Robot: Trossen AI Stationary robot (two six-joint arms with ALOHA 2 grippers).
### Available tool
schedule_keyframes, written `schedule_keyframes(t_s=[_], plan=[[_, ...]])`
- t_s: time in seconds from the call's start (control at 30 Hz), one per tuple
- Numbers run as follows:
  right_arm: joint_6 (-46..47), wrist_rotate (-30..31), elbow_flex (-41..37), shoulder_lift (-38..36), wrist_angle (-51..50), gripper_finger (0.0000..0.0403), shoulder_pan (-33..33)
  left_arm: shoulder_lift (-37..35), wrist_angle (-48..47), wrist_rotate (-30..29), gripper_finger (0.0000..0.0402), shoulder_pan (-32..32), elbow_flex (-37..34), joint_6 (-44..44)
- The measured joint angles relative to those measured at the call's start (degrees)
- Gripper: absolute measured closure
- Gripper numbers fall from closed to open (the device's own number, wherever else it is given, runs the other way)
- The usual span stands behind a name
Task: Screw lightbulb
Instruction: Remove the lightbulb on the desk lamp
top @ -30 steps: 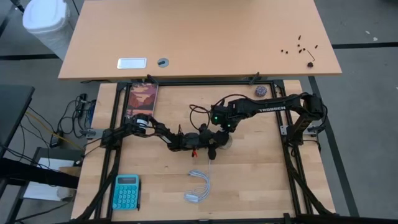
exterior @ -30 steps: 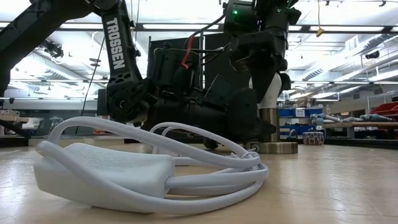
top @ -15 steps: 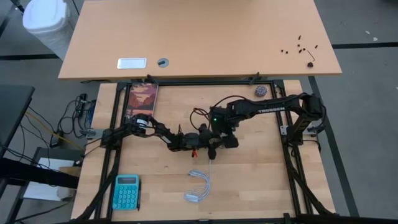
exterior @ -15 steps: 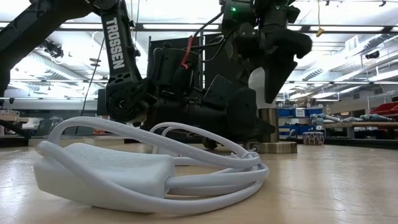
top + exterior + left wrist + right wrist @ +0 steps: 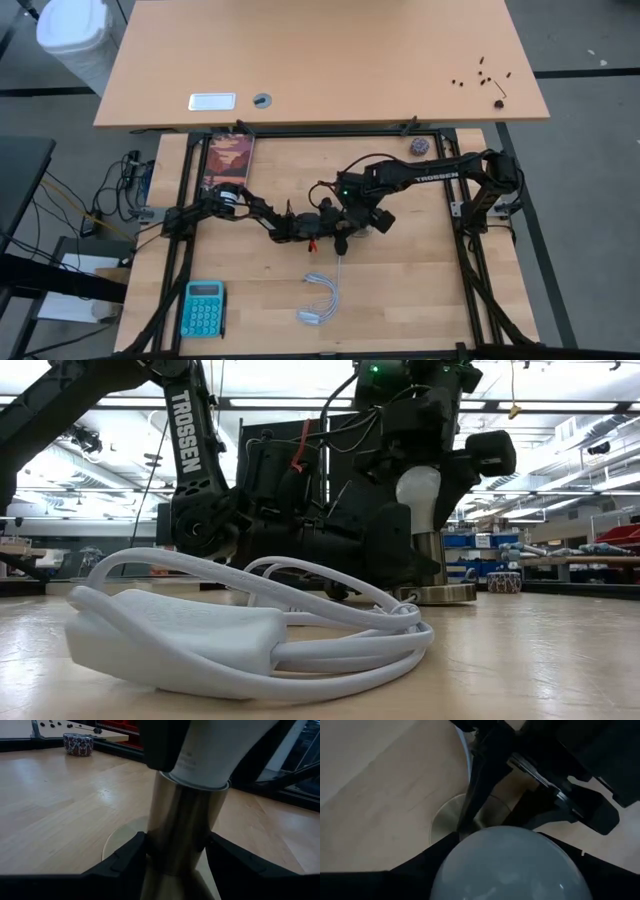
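The lightbulb (image 5: 418,493) is seated upright in the brass socket stem (image 5: 181,827), and this looks like the turning stage: the bulb's neck sits right at the stem's rim in the left wrist view, so by my reading it is being wound in rather than still being lined up.

Right gripper (image 5: 506,857) comes down from above, its fingers (image 5: 427,860) clasped on either side of the white globe (holding the lightbulb, fairly wide because the globe is wide).

Left gripper (image 5: 175,855) lies low along the table, its fingers (image 5: 125,862) closed narrowly on the socket stem just above the round base disc (image 5: 122,837), bracing it.

In the overhead view the two grippers meet near the table's centre; the left arm (image 5: 250,208) reaches in from nine o'clock, the right arm (image 5: 430,172) from about two o'clock, wrist bent down over the bulb.

Next move, I'd judge: another twist by the right wrist, with the left clamping the stem so the socket doesn't spin along. The white cord (image 5: 260,630) lies coiled towards six o'clock, well apart.
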Motion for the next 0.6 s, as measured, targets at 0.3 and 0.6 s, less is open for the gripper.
schedule_keyframes(t_s=[0.3,0.6], plan=[[6.1,2.0,1.8,0.0,-1.8,0.01,-0.1,0.0,0.0,0.0,0.0203,0.0,0.0,-1.0],[23.8,1.6,9.3,-0.1,-9.9,0.0086,-0.1,0.0,-0.1,-0.4,0.0203,0.0,0.1,-1.3]])
